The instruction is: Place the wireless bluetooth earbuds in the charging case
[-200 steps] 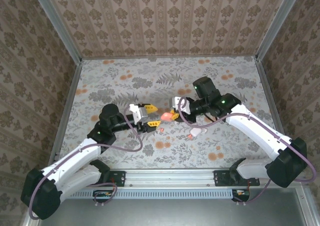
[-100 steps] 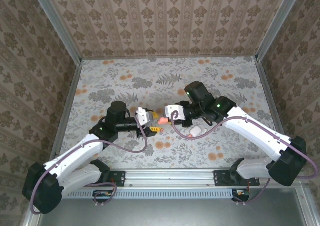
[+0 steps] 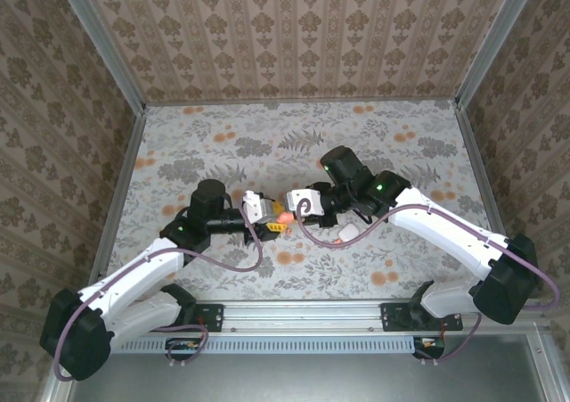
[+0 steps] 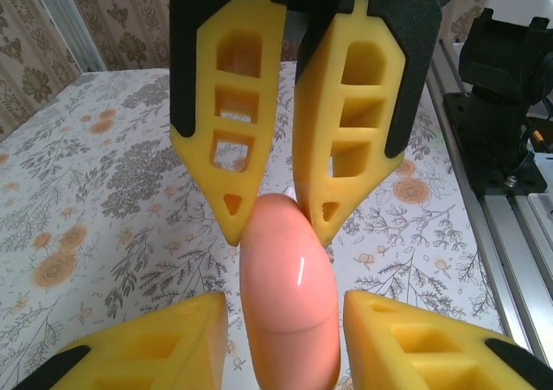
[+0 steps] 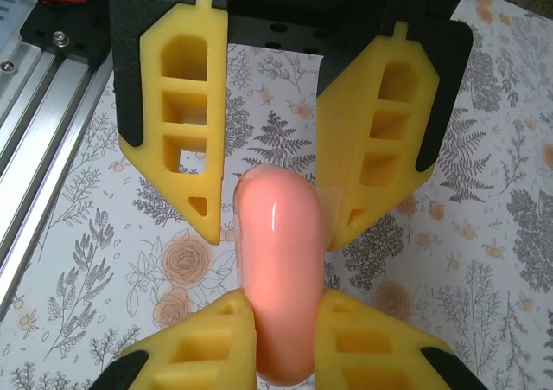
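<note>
The coral-pink charging case (image 3: 280,215), a smooth closed pebble with a faint seam across it, is hanging lengthwise between the two grippers over the middle of the floral-patterned table (image 3: 205,143). The right gripper (image 3: 288,209) is pinching one end of it. In the right wrist view its yellow fingers (image 5: 216,329) are pressing against both flanks of the case with no gap showing, and from the left wrist view the same pair is seen clamping the case's far tip. The left gripper (image 3: 271,219) is facing it head-on and reaching around the opposite end. Its jaws are standing only a little wider than the case: in the left wrist view a thin strip of table is showing between each yellow pad (image 4: 173,338) and the pink shell, while from the right wrist view one pad is appearing to brush the shell. So it is bracketing the case rather than gripping it. A white pebble-shaped case (image 3: 350,233) is lying on the table just beside the right forearm, toward the near edge and apart from the pink one. The aluminium rail (image 3: 303,311) carrying both arm bases is running along the near edge, and patterned wallpaper panels (image 3: 294,28) are enclosing the other sides.
</note>
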Robot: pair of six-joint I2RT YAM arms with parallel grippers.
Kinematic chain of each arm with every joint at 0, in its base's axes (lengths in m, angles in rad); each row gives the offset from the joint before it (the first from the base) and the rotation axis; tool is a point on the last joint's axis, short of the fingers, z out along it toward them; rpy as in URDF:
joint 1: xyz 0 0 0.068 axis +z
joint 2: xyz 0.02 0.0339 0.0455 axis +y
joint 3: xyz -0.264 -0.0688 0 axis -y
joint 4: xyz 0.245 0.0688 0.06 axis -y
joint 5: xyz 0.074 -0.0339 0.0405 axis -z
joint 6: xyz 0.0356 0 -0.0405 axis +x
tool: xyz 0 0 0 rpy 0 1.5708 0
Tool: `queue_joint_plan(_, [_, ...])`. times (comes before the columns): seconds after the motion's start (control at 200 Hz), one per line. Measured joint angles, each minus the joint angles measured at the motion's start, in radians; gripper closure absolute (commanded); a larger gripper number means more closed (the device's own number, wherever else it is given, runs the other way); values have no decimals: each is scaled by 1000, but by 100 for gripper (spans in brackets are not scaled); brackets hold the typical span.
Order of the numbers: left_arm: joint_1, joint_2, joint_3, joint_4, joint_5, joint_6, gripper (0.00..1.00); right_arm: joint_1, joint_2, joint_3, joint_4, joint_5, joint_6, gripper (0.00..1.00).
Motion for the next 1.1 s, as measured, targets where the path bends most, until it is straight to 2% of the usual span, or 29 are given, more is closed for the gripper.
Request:
queue_joint_plan(0.12, [0, 0, 0, 0, 0, 0, 66, 0, 0, 0, 4, 0, 8, 84])
queue_joint_plan(0.26, [0, 0, 0, -2, -2, -5, 80, 0, 0, 0, 8, -2, 18, 83])
queue_joint_plan(0.285, [1, 0, 0, -3, -2, -5, 82, 0, 0, 0, 8, -2, 19, 80])
queue_joint_plan(0.325, [1, 0, 0, -5, -1, -5, 85, 0, 0, 0, 7, -2, 23, 71])
queue_joint_plan(0.38, [1, 0, 1, -3, 0, -4, 85, 0, 0, 0, 8, -3, 32, 63])
queue_joint_plan(0.495, [0, 0, 2, -7, 4, -4, 86, 0, 0, 0, 33, -3, 54, 57])
queue_joint_plan(0.76, [0, 0, 2, -6, 6, -4, 88, -7, 0, 0, 53, 5, 97, 55])
queue_joint_plan(1.1, [8, 0, 1, -10, -21, -7, 88, -83, 0, 0, 123, -34, 181, 52])
